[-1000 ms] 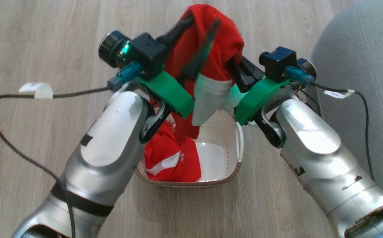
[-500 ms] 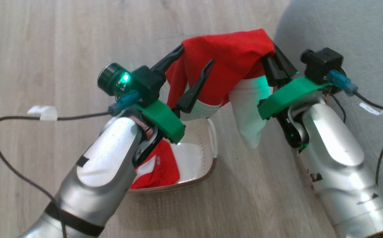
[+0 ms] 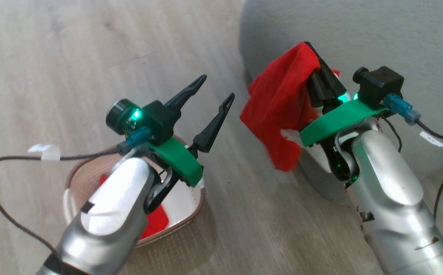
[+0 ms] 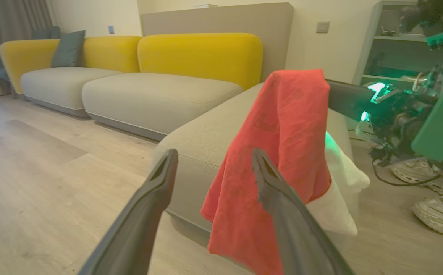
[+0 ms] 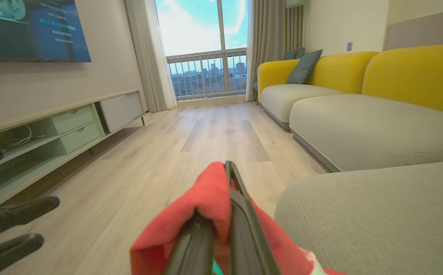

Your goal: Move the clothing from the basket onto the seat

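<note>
at the far left of the head view the basket [image 3: 196, 204] is sitting on the wooden floor [image 3: 53, 57], partly hidden under the left forearm. some red clothing [image 3: 154, 225] is still lying inside it, against the pale bottom, so the basket is not emptied yet; how much is left i cannot tell, because the arm is covering most of it.

just to the right, the left gripper [image 3: 217, 86] is hanging above the basket with its two dark fingers spread wide and nothing between them. in its own wrist view the left gripper [image 4: 214, 152] is pointing at the cloth from near by without touching it.

further right, a red garment [image 3: 278, 103] with a white part below is dangling in the air, pinched at its top by the right gripper [image 3: 310, 46], whose fingers are pressing tight together on the fabric. the right wrist view is showing the same clamp, red cloth [image 5: 191, 198] bunching around the closed fingers.

at the right the seat [image 3: 359, 30] is lying bare. the garment is hanging at its near corner, not resting on the cushion.

so, as i judge it, the first piece is being carried over but not laid down, and the rest in the basket is waiting its turn.
</note>
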